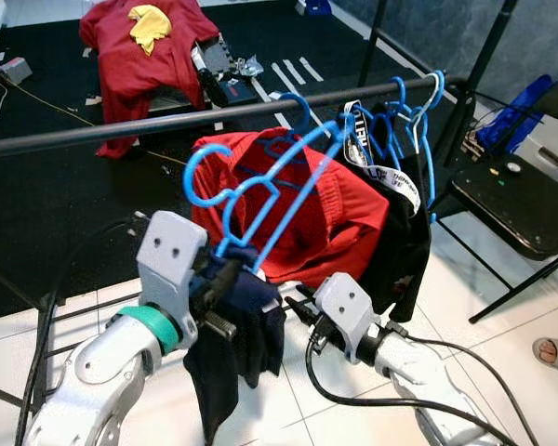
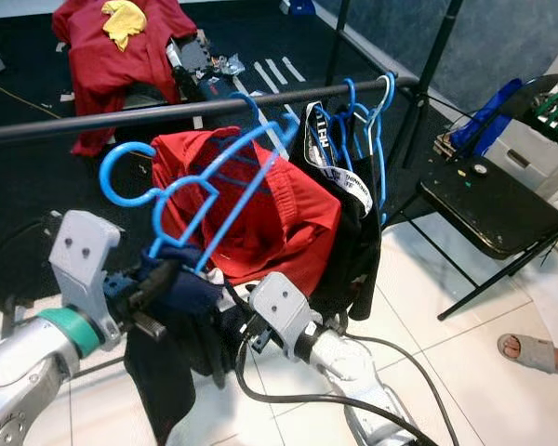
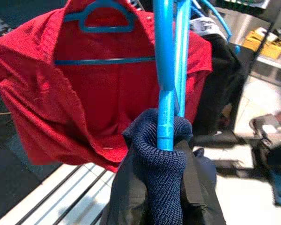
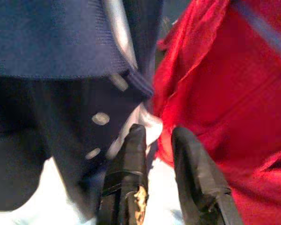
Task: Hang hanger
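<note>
Below the black clothes rail (image 1: 167, 121), my left gripper (image 1: 225, 274) is clamped on a blue hanger (image 1: 260, 200) carrying a navy garment (image 1: 237, 344), hook pointing up toward 10 o'clock, not on the rail yet. My right gripper (image 4: 157, 140) sits slightly parted, nothing held, fingertips (image 4: 136, 136) touching the navy fabric beside a hung red shirt (image 1: 325, 218). At 2 o'clock, the waistband lettering (image 1: 358, 135) is too small to read.

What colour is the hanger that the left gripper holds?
The hanger is bright blue, clearest in the left eye view.
</note>
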